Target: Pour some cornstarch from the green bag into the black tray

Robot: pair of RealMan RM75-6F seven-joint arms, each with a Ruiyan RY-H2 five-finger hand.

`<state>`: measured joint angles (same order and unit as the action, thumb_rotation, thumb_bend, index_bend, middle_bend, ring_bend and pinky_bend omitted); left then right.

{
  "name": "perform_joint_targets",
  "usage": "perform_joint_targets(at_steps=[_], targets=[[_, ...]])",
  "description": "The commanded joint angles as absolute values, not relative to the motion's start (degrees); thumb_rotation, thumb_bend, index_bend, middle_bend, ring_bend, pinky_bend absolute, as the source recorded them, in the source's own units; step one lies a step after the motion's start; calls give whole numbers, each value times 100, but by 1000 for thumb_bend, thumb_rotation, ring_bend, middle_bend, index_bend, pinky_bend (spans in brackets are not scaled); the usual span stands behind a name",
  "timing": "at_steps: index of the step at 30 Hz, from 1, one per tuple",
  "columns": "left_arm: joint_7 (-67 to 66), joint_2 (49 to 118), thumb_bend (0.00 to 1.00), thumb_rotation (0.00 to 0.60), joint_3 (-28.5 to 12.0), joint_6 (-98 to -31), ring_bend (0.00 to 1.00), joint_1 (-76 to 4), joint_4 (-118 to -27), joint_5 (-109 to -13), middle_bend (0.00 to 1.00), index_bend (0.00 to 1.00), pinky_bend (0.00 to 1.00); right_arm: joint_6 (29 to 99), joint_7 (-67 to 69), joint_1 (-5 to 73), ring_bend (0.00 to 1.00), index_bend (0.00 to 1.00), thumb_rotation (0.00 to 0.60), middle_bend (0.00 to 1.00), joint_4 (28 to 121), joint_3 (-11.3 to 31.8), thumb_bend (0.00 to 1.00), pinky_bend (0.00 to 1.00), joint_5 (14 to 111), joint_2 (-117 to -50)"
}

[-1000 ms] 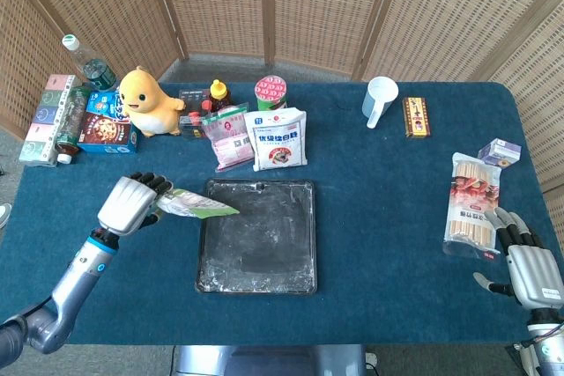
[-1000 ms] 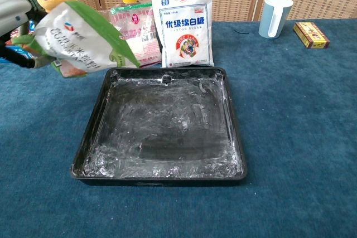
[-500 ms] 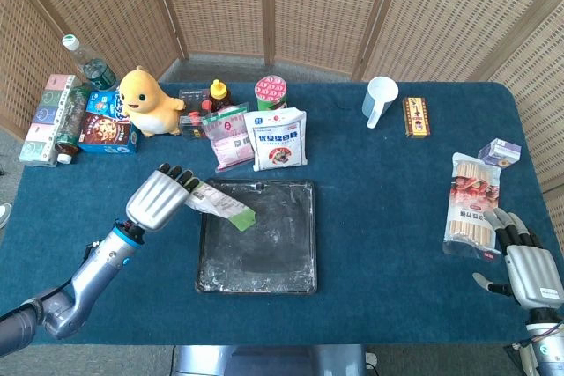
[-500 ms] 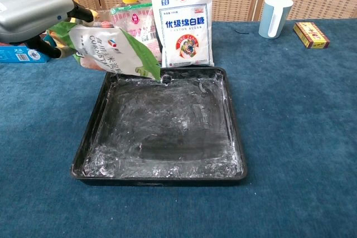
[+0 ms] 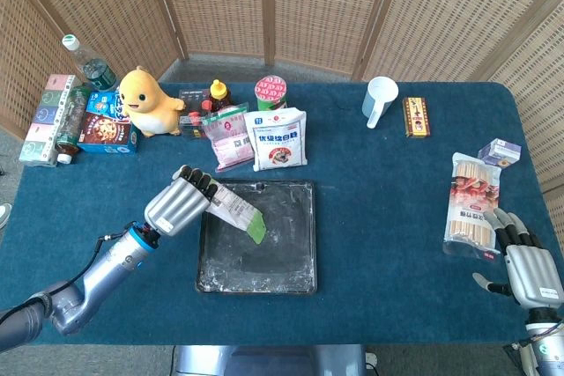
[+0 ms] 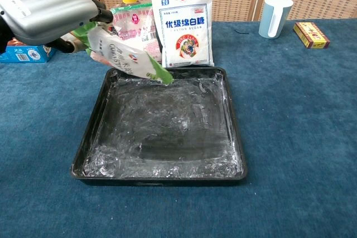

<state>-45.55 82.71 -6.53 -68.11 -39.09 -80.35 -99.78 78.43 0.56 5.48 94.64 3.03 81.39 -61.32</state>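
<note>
My left hand point(image 5: 179, 206) point(image 6: 47, 5) grips the green and white cornstarch bag point(image 5: 236, 215) point(image 6: 127, 59) and holds it tilted, its green corner pointing down over the left half of the black tray point(image 5: 300, 279) point(image 6: 231, 120). The tray lies at the table's middle, its floor smeared with white powder. No falling powder is visible. Far off at the table's right front edge sits my right hand point(image 5: 530, 269), fingers apart and holding nothing; the chest view does not show it.
Behind the tray stand a white sugar bag point(image 5: 279, 138) point(image 6: 184, 26), a pink packet point(image 5: 229, 136), a yellow-capped bottle point(image 5: 218, 94) and a yellow plush toy point(image 5: 147, 102). A white cup point(image 5: 379, 100) and small box point(image 5: 416, 117) are back right. A packet of bamboo sticks lies near my right hand.
My left hand has carried the bag rightward from beside the tray to over its left half, tipping the green corner further down. The right hand has not moved.
</note>
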Motion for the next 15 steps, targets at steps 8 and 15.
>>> perform_joint_targets(at_steps=[8, 15], targets=[[-5441, 8196, 364, 600, -584, -6611, 536, -4144, -8198, -10357, 582, 629, 572, 7843, 67, 546, 19, 4, 600, 6, 9466, 306, 0, 112, 8130, -6123], [-5711, 8100, 362, 600, -554, -6430, 544, -4230, -8355, -10414, 594, 645, 572, 7844, 77, 545, 19, 4, 600, 5, 9468, 309, 0, 112, 8129, -6116]])
